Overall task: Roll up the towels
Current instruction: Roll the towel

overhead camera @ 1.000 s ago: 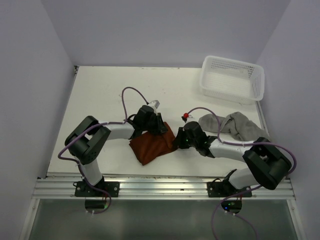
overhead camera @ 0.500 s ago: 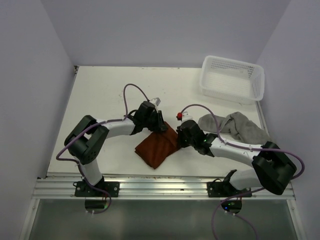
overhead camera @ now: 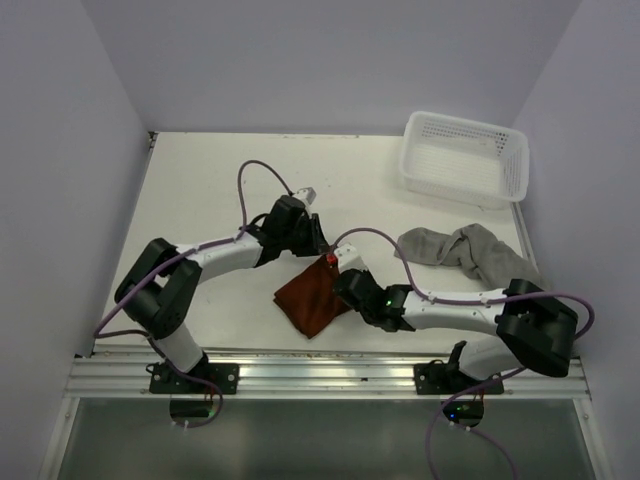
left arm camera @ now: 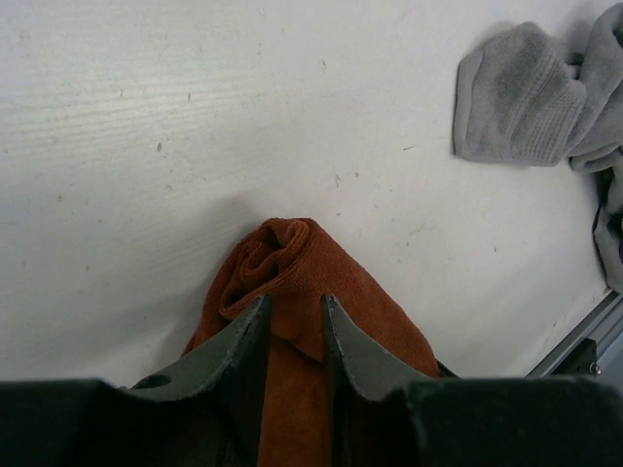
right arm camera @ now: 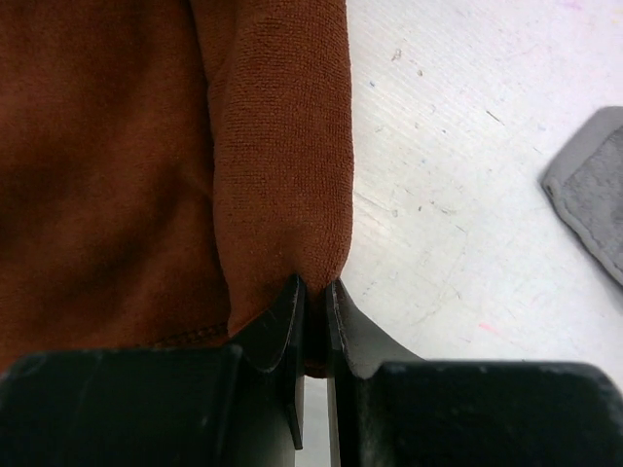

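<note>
Two soft, light, floppy cloths: the rust-brown towel (overhead camera: 308, 302) lies mid-worktop (overhead camera: 200, 190) toward the near edge, the left gripper (left arm camera: 292, 309) part open just above its rolled end and the right gripper (right arm camera: 313, 289) pinching a fold, probably best held at the roll's ends, while the grey towel (overhead camera: 470, 250) lies crumpled by the right edge.

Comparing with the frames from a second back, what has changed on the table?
The right gripper turned and rose slightly. The left gripper eased away from the bases. Only the right gripper stayed shut on the rust-brown towel, which now looks narrower and lies slightly nearer. The grey towel and the white basket did not move.
</note>
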Action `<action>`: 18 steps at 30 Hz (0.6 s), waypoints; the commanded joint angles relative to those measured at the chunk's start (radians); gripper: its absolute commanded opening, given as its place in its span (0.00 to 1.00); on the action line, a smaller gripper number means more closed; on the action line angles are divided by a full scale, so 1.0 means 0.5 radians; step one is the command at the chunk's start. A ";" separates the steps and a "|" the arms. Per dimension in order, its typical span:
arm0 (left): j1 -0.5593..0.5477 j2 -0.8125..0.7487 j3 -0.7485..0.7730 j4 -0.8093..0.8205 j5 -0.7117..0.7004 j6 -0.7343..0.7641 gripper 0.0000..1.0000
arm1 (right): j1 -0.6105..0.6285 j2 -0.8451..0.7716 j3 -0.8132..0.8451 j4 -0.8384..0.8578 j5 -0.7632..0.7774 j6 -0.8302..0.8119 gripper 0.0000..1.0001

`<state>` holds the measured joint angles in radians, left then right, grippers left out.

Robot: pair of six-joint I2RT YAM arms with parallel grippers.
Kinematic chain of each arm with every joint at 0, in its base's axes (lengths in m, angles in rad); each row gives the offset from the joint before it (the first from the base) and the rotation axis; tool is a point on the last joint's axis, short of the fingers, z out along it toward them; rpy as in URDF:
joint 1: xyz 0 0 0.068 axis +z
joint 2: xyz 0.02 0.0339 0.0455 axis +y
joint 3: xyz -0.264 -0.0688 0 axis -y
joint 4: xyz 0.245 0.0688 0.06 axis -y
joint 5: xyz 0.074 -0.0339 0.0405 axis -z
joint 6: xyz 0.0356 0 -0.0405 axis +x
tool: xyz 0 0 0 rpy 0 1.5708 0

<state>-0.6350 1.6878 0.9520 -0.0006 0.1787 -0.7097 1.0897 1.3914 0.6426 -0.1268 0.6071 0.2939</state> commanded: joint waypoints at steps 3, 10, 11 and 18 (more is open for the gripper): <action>0.015 -0.163 -0.011 0.004 -0.060 0.060 0.31 | 0.174 0.110 0.147 -0.065 0.427 -0.039 0.00; 0.018 -0.262 -0.029 -0.066 -0.041 0.048 0.31 | 0.370 0.257 0.273 -0.154 0.611 -0.033 0.00; 0.018 -0.265 -0.029 -0.069 -0.041 0.048 0.31 | 0.385 0.306 0.295 -0.163 0.620 -0.030 0.00; 0.018 -0.341 -0.124 -0.039 -0.011 0.017 0.31 | 0.517 0.545 0.466 -0.295 0.743 -0.023 0.00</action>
<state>-0.6338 1.5650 0.9188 -0.0319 0.1677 -0.7113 1.3254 1.6283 0.8200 -0.2386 0.9024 0.2752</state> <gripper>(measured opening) 0.310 0.106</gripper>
